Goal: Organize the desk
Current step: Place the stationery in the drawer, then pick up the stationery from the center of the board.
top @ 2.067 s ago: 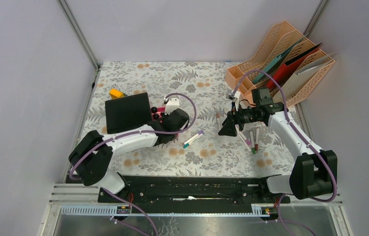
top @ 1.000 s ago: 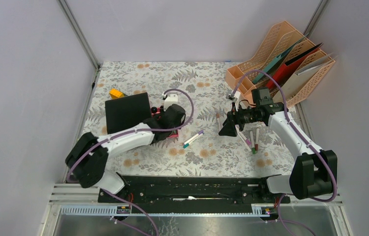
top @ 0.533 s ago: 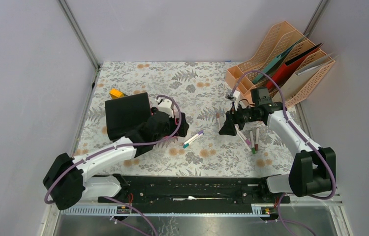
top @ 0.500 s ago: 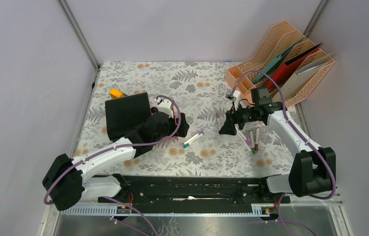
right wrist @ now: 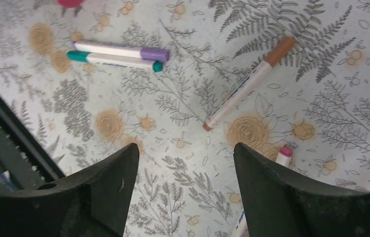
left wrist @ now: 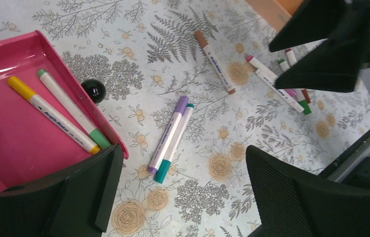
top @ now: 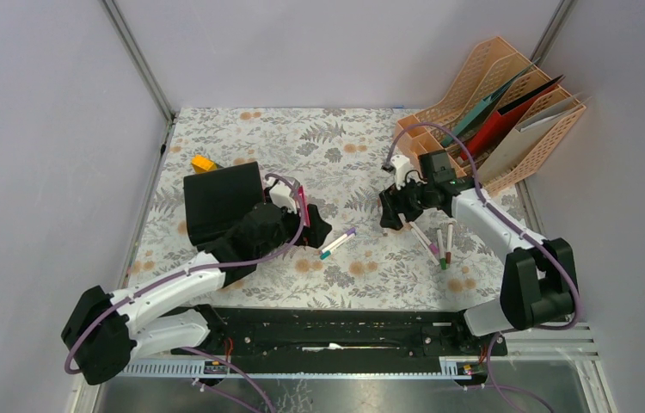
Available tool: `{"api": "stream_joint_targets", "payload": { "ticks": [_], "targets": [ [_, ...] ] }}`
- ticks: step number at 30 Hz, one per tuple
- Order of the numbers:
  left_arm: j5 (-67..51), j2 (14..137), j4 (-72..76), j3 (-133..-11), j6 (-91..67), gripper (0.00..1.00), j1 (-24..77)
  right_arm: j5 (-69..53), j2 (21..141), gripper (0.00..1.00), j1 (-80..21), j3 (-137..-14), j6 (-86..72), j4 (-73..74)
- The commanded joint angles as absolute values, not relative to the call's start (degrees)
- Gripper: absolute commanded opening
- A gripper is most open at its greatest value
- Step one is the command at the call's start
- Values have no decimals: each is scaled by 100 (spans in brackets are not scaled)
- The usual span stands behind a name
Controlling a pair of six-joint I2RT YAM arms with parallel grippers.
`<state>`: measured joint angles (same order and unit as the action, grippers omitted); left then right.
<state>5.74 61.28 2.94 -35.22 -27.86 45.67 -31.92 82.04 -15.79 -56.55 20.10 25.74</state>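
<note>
The desk (top: 319, 138) is covered in fern-print cloth. A purple marker (left wrist: 169, 133) and a teal marker (left wrist: 174, 144) lie side by side on it, just ahead of my open, empty left gripper (left wrist: 183, 157). At its left finger a pink tray (left wrist: 10, 143) holds a yellow marker (left wrist: 50, 113) and a green marker (left wrist: 72, 111). My right gripper (right wrist: 180, 154) hovers open and empty over the cloth, with a brown-capped marker (right wrist: 249, 84) just beyond it. From above, the left gripper (top: 317, 231) is by the tray and the right gripper (top: 388, 211) is mid-right.
A black notebook (top: 220, 198) and a small yellow object (top: 203, 162) lie at the left. Several more markers (top: 437, 245) lie near the right arm. An orange file rack (top: 495, 107) stands at the back right. A black ball (left wrist: 93, 90) sits beside the tray.
My left gripper's jaws have opened wide, and that arm has swung its elbow toward the near left. My right gripper has moved a little lower.
</note>
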Motion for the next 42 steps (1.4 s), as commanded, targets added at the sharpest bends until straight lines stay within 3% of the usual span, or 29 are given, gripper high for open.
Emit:
{"api": "stream_joint_targets", "payload": {
  "ticks": [1, 12, 32, 36, 42],
  "targets": [
    [378, 5771, 765, -3392, -2751, 99, 4535, -1955, 8490, 77, -1984, -6003, 1460, 2052],
    [418, 5452, 810, -3167, -2803, 99, 4535, -758, 9550, 73, -2509, -6258, 735, 1577],
    [326, 5423, 953, -3053, -2928, 99, 4535, -80, 10781, 48, -2619, -6730, 885, 1706],
    [284, 5429, 1020, -3051, -2982, 99, 4535, -30, 10882, 32, -2614, -6715, 968, 1748],
    [122, 5456, 1274, -2959, -3144, 99, 4535, 316, 10985, 27, -2619, -6671, 1091, 1771]
  ]
}}
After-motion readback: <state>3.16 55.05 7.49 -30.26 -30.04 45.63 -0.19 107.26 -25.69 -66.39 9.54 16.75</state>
